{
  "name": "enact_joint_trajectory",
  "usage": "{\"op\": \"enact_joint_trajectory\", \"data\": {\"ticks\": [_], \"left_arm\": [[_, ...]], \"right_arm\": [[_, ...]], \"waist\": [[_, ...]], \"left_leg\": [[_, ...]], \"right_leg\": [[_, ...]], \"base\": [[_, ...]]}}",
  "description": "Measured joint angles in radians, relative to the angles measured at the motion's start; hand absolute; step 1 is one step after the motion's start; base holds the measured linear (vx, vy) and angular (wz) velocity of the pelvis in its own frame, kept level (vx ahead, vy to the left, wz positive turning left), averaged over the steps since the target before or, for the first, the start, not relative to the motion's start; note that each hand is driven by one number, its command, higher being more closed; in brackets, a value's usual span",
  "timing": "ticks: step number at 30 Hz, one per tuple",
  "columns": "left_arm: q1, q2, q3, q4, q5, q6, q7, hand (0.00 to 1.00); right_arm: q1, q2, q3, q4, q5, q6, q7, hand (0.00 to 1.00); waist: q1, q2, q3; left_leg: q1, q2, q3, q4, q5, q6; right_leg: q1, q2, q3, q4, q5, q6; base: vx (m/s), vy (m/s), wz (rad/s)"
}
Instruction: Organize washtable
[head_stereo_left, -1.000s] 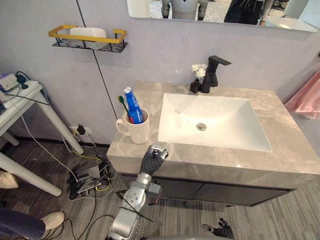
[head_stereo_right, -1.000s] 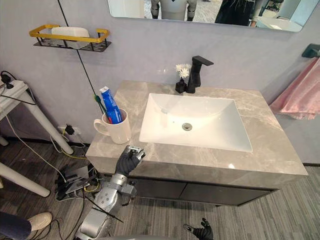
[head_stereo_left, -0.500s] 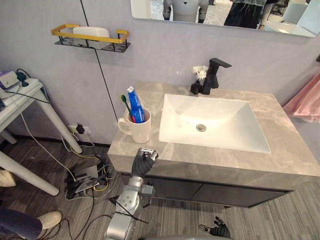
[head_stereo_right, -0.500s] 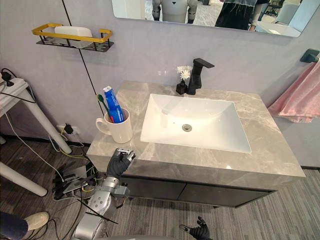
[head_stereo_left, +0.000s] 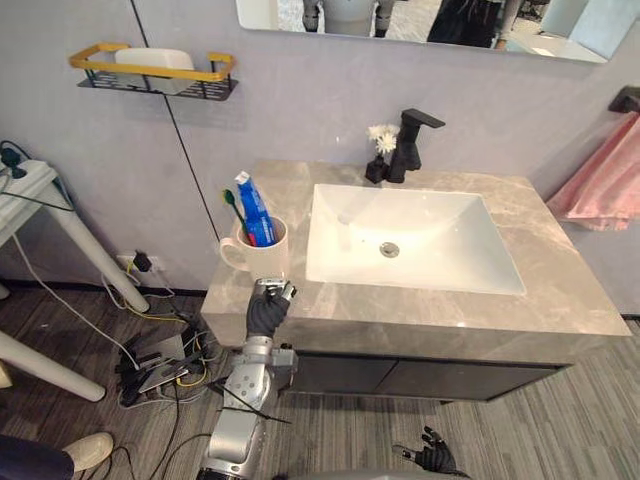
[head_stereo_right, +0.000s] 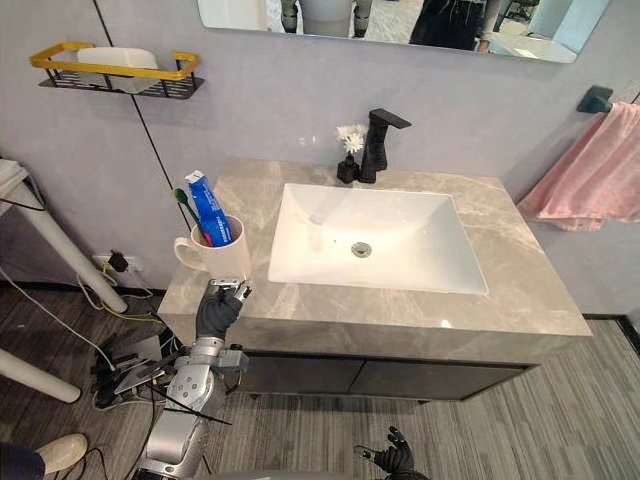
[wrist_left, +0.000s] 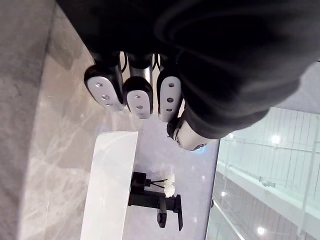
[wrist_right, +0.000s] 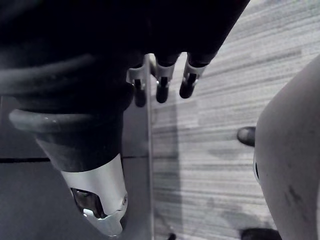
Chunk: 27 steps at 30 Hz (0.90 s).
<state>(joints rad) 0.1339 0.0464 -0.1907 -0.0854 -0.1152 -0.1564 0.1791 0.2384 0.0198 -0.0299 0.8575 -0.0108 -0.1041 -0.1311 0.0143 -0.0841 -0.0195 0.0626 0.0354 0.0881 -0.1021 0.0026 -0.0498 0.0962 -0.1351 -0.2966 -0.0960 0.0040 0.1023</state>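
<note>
We list: right hand (head_stereo_left: 432, 462), low above the floor, fingers loosely spread, empty. Left hand (head_stereo_left: 268, 310) at the countertop's (head_stereo_left: 560, 300) front edge, fingers curled, empty. Just behind it, a white mug (head_stereo_left: 264, 256) holding toothpaste (head_stereo_left: 252, 207) and toothbrush (head_stereo_left: 231, 207). Beyond, basin (head_stereo_left: 440, 225) and black faucet (head_stereo_left: 410, 143).

My left hand (head_stereo_left: 268, 310) sits at the front left corner of the bench (head_stereo_left: 560, 290), the mug (head_stereo_left: 265, 258) just beyond blocking the way back. Open stone runs along the front and right of the sink (head_stereo_left: 410, 235); tap (head_stereo_left: 412, 140) and vase (head_stereo_left: 378, 168) crowd the rear.
</note>
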Motion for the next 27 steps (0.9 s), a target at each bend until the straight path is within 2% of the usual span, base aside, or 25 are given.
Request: {"op": "enact_joint_trajectory", "data": {"ticks": [14, 27], "left_arm": [[-0.023, -0.009, 0.044, 0.043, -0.034, 0.038, 0.001, 1.00], [-0.107, -0.002, 0.087, 0.114, -0.087, 0.035, 0.015, 1.00]], "right_arm": [[0.012, 0.001, -0.001, -0.021, -0.001, 0.005, 0.004, 0.00], [0.010, -0.003, -0.001, -0.021, -0.002, 0.005, 0.006, 0.00]], "waist": [[-0.001, 0.000, 0.000], [-0.003, 0.002, 0.000]], "left_leg": [[-0.006, 0.000, 0.009, 0.000, 0.000, 0.000], [-0.020, 0.001, 0.021, 0.000, 0.000, 0.000]], "right_leg": [[-0.012, 0.002, 0.015, -0.001, 0.002, -0.001], [-0.035, 0.003, 0.034, -0.002, 0.009, -0.002]], "base": [[0.00, 0.000, -0.01], [-0.01, -0.001, -0.03]]}}
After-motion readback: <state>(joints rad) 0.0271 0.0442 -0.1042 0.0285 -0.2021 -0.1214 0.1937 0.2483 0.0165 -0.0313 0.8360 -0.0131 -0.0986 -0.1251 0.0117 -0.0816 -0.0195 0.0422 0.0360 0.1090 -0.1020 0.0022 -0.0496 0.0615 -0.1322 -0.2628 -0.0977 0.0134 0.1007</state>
